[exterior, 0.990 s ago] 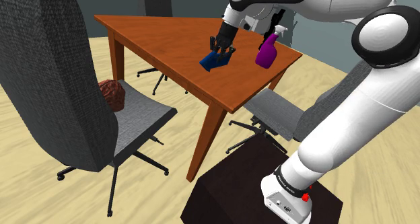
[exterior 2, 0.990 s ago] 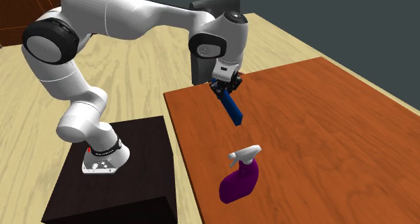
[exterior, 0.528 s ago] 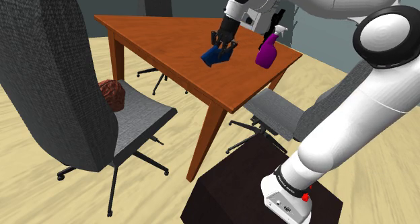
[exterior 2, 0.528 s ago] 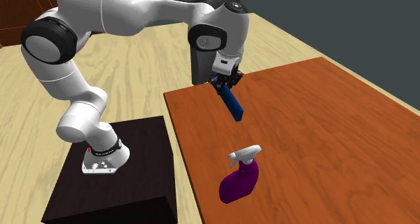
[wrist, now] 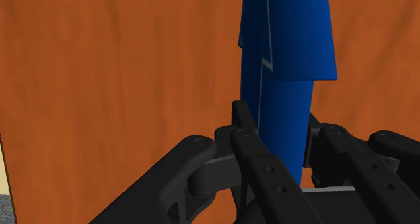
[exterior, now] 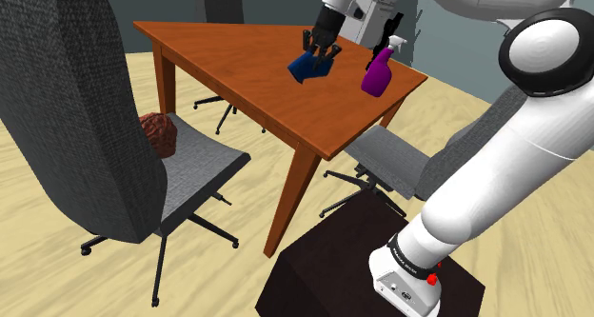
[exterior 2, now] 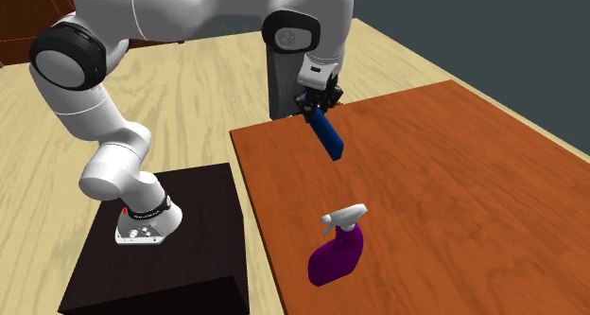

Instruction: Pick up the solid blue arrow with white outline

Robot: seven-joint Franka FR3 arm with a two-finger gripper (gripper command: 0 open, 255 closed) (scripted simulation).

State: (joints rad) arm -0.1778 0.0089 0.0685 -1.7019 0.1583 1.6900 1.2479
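Wrist view, tool (wrist: 278, 122) clasps blue arrow (wrist: 289, 41), shoulder view, grey chair (exterior: 76, 106)

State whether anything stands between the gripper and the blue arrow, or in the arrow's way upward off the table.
Nothing visible does. The gripper clasps the blue arrow directly between its fingers. The purple spray bottle stands apart on the table, well off the arrow's upward path.

Blue arrow (exterior 2: 328, 136) hangs tilted above table
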